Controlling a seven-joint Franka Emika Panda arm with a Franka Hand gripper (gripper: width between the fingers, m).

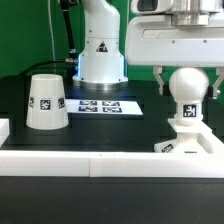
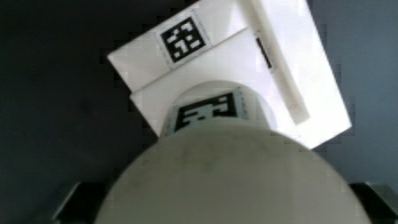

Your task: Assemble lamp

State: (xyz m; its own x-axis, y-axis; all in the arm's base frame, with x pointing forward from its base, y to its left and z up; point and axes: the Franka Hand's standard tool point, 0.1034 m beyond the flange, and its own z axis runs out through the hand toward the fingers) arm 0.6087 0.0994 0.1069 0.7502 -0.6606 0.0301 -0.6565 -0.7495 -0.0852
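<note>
The round bulb [image 1: 188, 85] stands upright on its stem on the flat square base [image 1: 196, 142], at the exterior view's right. My gripper [image 1: 188, 80] comes down from above, with one finger pressed against each side of the bulb. In the wrist view the bulb [image 2: 222, 170] fills the foreground, and dark fingers [image 2: 73, 205] show at both of its flanks. Beyond it lie the tagged stem and the base [image 2: 157, 62]. The tapered shade [image 1: 45, 102] stands rim-down on the black table at the exterior view's left, apart from the other parts.
The marker board [image 1: 108, 104] lies flat mid-table, in front of the white robot pedestal [image 1: 101, 50]. A low white wall [image 1: 90, 162] runs across the table, and the base sits right behind it. A green backdrop closes the rear.
</note>
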